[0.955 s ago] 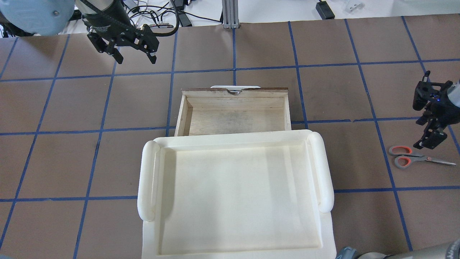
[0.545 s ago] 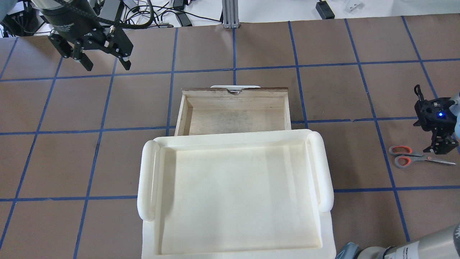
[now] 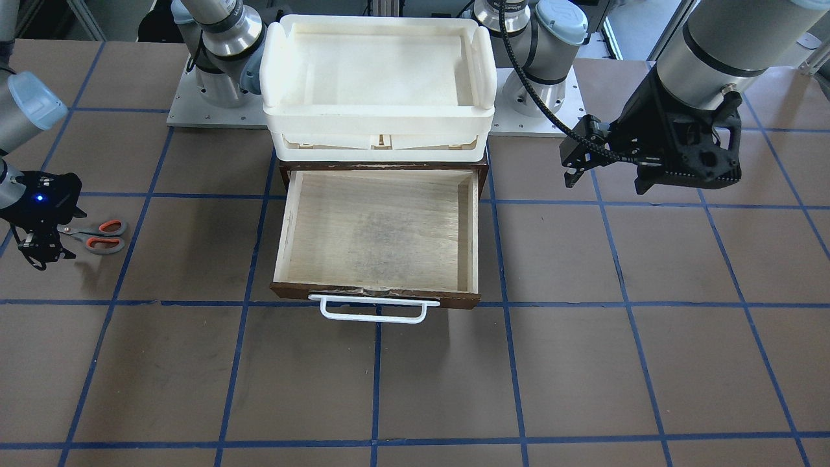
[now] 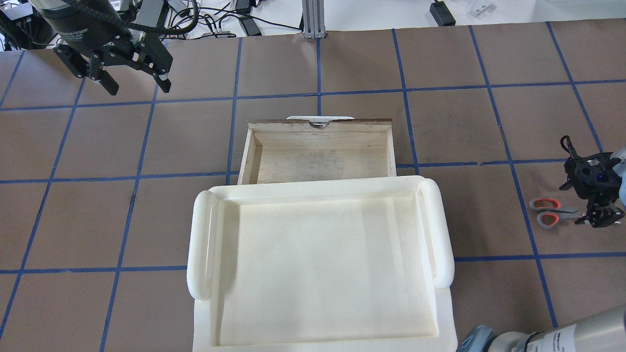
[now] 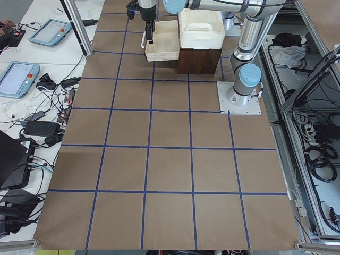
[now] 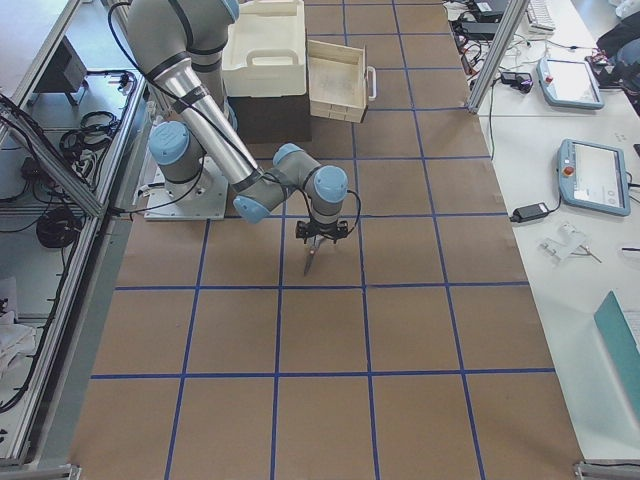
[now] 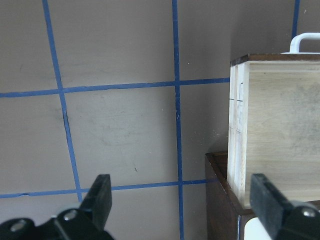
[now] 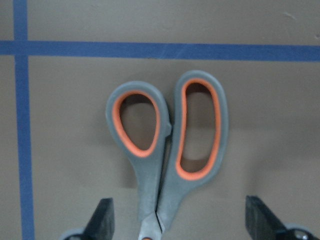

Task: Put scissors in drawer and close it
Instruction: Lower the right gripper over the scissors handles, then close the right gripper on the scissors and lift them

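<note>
Right end effector (image 4: 599, 217) hangs at the right edge of the overhead view, directly over the scissors (image 4: 555, 213), its fingers parted and holding nothing. The right wrist camera shows the two fingertips (image 8: 102, 220) standing clear on either side of the grey shanks, below the orange-lined loops. Left end effector (image 4: 139, 88), in the upper left corner, is spread wide and is empty too. The scissors lie flat on the worktop (image 4: 440, 122), a brown surface ruled into squares by blue tape. They are well apart from the drawer (image 4: 252, 156), which stands pulled out at centre with bare pale wood inside. Beyond the worktop's top edge run cables and a metal post (image 4: 310, 19); the side views add white benches with tablets (image 5: 16, 77). Compared with one second ago, the left arm has swung away toward the upper left corner. The right end effector has dropped lower and now covers the blades that lay in plain sight; scissors and drawer have not shifted. From overhead the white tray (image 4: 200, 244) hides what is below it. The front-facing view shows the drawer's white handle (image 3: 375, 312) whole, and the left-side view shows the dark cabinet (image 5: 199, 59) beneath the tray.
</note>
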Motion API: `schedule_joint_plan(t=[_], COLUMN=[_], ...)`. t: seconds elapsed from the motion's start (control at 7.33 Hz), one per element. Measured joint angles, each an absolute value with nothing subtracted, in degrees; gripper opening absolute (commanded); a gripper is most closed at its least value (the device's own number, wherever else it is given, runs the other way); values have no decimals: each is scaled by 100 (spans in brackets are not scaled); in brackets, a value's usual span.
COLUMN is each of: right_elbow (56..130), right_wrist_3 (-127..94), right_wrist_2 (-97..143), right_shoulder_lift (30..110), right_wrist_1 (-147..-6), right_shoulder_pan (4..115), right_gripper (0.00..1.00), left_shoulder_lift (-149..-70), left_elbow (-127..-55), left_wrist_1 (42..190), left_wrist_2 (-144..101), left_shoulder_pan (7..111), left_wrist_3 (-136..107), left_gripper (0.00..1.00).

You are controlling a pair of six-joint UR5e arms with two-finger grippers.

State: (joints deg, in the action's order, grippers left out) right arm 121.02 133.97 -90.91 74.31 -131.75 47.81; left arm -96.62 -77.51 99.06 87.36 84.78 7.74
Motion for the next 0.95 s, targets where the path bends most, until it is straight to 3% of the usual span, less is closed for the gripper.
schedule_joint_plan(t=[0.95], right_elbow=[12611], right_wrist_3=[13451], right_wrist_2=[-9177], right_shoulder_lift=[7732], right_wrist_1=[-13525], right_shoulder_pan=[4457], right_gripper=[76], left_shoulder_lift=[-9666], left_elbow=[-7792], left_wrist_1=[9890], left_wrist_2=[8749], left_shoulder_pan=[8519], left_wrist_3=[773], left_gripper=[100])
